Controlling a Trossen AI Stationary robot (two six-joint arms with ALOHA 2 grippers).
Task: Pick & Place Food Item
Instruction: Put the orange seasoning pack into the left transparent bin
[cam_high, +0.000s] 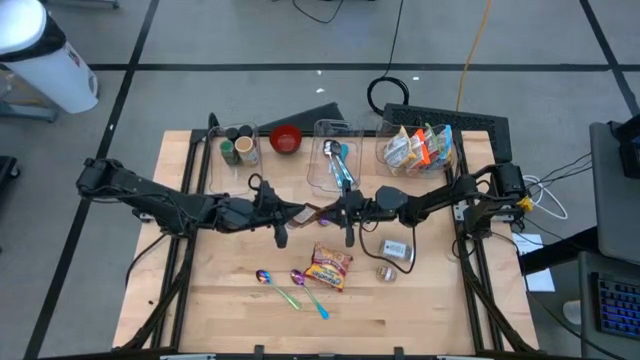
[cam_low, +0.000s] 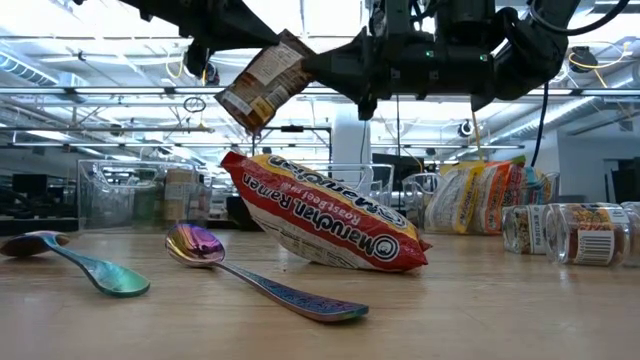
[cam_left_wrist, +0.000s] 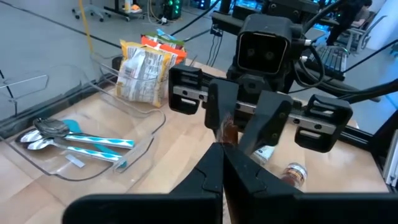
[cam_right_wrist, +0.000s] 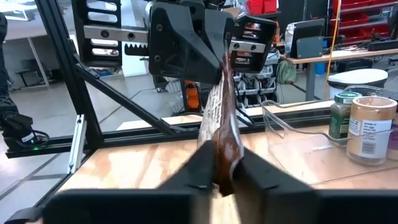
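Left gripper (cam_high: 298, 212): over mid-table, fingers pinched tight on one end of the brown packet (cam_high: 318, 213), and it's up in the air!
Right gripper (cam_high: 343, 211): facing the left one head-on, fingers clamped on the same packet's other end. Both arms have it at once.
Packet: held between the two grippers, clear of the wood; in the low view (cam_low: 263, 82) it hangs tilted above the ramen (cam_low: 322, 214). The right wrist view shows it edge-on (cam_right_wrist: 219, 118) between the left arm's fingers (cam_right_wrist: 186, 46).
Ramen: one pack (cam_high: 331, 266), lying flat on the table (cam_high: 220, 300), just in front of the handover spot, touched by neither gripper.
Spoons: two iridescent ones on the wood, (cam_high: 275, 288) and (cam_high: 308, 291), side by side just left of the ramen.
Jars: two small ones lying down right of the ramen, (cam_high: 396, 250) and (cam_high: 386, 271).
Back edge: three clear bins in a row. The left bin (cam_high: 240, 147) holds jars, the middle bin (cam_high: 335, 160) holds spoons, and the right bin (cam_high: 418, 148) holds snack bags. One red bowl (cam_high: 286, 139) sits between the left and middle bins.
Open room: bare wood along the front edge and at the front left corner; more at the front right corner.
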